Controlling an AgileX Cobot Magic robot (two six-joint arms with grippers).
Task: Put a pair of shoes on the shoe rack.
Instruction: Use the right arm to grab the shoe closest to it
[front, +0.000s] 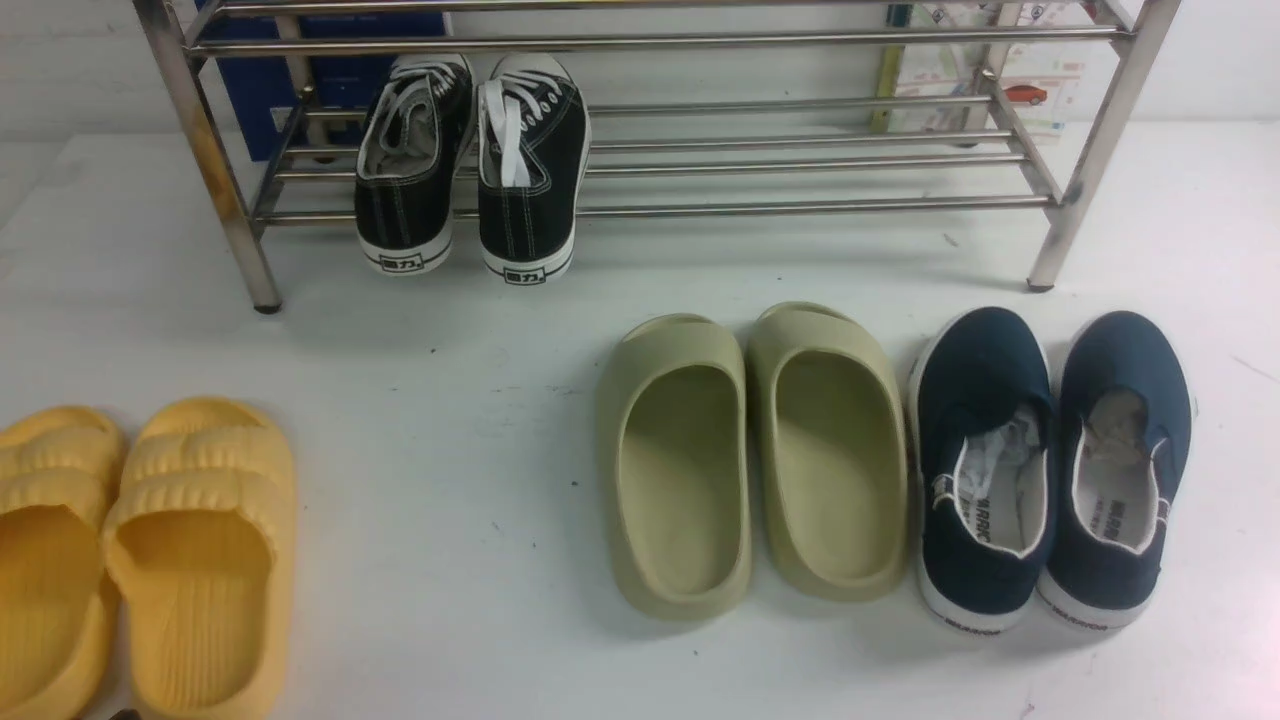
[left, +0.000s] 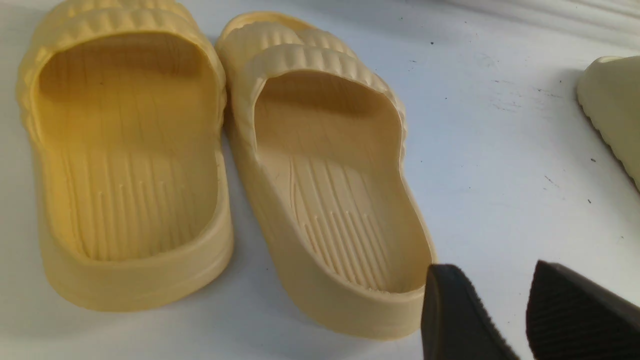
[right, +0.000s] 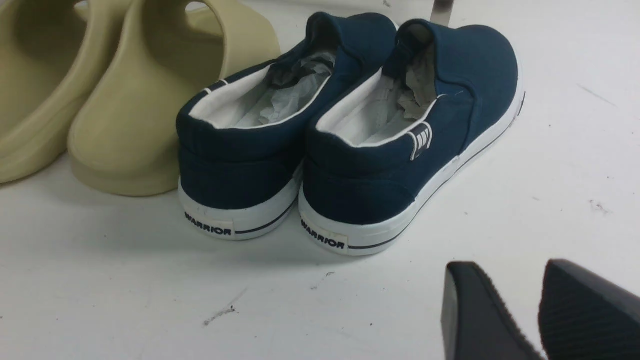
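The pair of shoes, two navy slip-ons with white soles, stands side by side on the white floor at the front right: the left shoe (front: 985, 470) and the right shoe (front: 1120, 470), toes toward the shoe rack (front: 640, 42). In the right wrist view their heels, left (right: 240, 170) and right (right: 380, 185), face me. My right gripper (right: 505, 270) hangs open behind the right shoe's heel, apart from it, with nothing between its fingers. My left gripper (left: 492, 272) is open beside a yellow slide's heel. Neither gripper shows in the front view.
Black lace-up sneakers (front: 470, 160) sit on the rack's lower bars at the left. Olive slides (front: 750, 450) lie right next to the navy pair. Yellow slides (front: 150, 550) lie at the front left. A blue box (front: 330, 80) stands behind the rack.
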